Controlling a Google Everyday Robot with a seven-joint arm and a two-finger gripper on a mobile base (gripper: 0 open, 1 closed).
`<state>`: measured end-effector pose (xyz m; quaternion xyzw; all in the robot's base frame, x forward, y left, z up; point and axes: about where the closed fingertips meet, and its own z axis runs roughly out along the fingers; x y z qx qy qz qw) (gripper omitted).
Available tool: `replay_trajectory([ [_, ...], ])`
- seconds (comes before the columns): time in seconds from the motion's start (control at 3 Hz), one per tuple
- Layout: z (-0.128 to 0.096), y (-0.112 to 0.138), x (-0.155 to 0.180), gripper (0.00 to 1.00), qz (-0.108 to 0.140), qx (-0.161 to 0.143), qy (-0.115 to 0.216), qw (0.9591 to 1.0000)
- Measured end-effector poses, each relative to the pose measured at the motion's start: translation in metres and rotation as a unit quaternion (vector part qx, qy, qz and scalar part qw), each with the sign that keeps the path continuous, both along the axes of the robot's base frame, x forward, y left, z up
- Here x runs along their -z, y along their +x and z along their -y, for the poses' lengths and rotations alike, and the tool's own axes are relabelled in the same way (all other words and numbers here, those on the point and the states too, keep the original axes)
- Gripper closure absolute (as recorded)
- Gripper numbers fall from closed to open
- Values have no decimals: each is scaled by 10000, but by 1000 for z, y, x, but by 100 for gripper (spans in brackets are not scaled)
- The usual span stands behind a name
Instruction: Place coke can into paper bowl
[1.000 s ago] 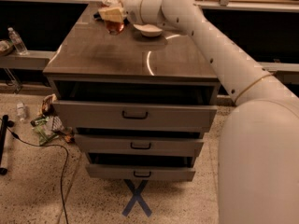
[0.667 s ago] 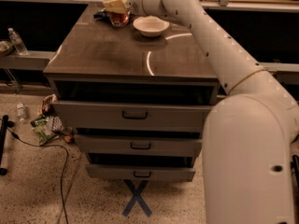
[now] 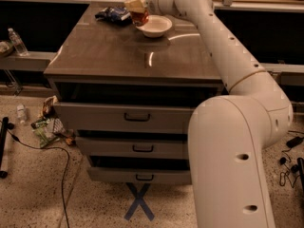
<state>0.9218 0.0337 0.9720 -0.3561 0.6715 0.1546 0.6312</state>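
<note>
My gripper (image 3: pixel 136 7) reaches over the far part of the cabinet top and is shut on the coke can (image 3: pixel 141 18), an orange-red can held upright in the air. The can hangs just above the left rim of the paper bowl (image 3: pixel 156 26), a shallow white bowl standing on the top. The can's lower end seems to overlap the bowl's left edge; I cannot tell whether it touches. My white arm (image 3: pixel 223 46) runs from the lower right up to the gripper.
A dark blue snack bag (image 3: pixel 111 14) lies at the far left of the brown cabinet top (image 3: pixel 123 56). Three drawers (image 3: pixel 137 118) stand partly open below. Litter, a cable and a bottle lie on the floor at the left. A blue X (image 3: pixel 138 201) marks the floor.
My gripper has carried the can from the far left of the top, near the snack bag, to the right, up to the bowl's left rim.
</note>
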Motion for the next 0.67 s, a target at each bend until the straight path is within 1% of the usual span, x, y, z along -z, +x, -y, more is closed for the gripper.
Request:
replay_trajectory([
  [0.33,29,16,4,100,-4,359,-78,9993],
  [0.67,54,30,8,100,13,654,-126,9978],
])
